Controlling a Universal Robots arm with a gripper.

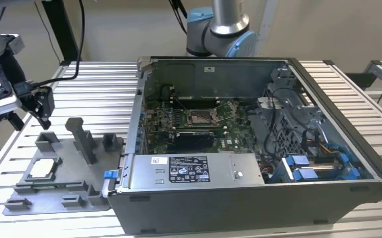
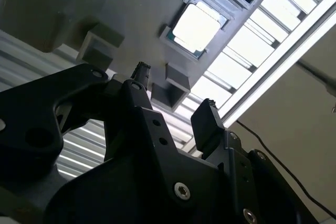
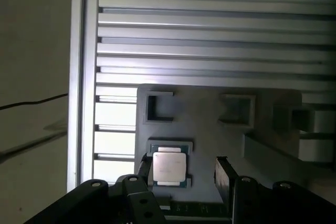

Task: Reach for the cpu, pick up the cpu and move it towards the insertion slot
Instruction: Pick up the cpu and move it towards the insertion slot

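Note:
The cpu [image 1: 42, 168] is a pale silver square lying flat in a recess of the grey fixture plate [image 1: 55, 204], at the exterior view's left. My gripper [image 1: 40, 116] hangs above the plate's far end, well above the chip, open with nothing between its fingers. In the first wrist view the cpu [image 3: 169, 167] lies just beside one black finger [image 3: 146, 167] of my gripper [image 3: 184, 172]. In the second wrist view the cpu [image 2: 195, 27] lies some way beyond my gripper [image 2: 174, 92]. The insertion slot [image 1: 201, 118] is a silver-framed socket on the green motherboard inside the open case.
The open computer case [image 1: 244, 191] stands to the exterior view's right of the fixture plate, with tall walls around the motherboard. Grey upright blocks [image 1: 82, 139] rise from the plate between the cpu and the case. The table [image 1: 98, 89] is made of aluminium slats. A second arm's base [image 1: 218, 29] stands behind the case.

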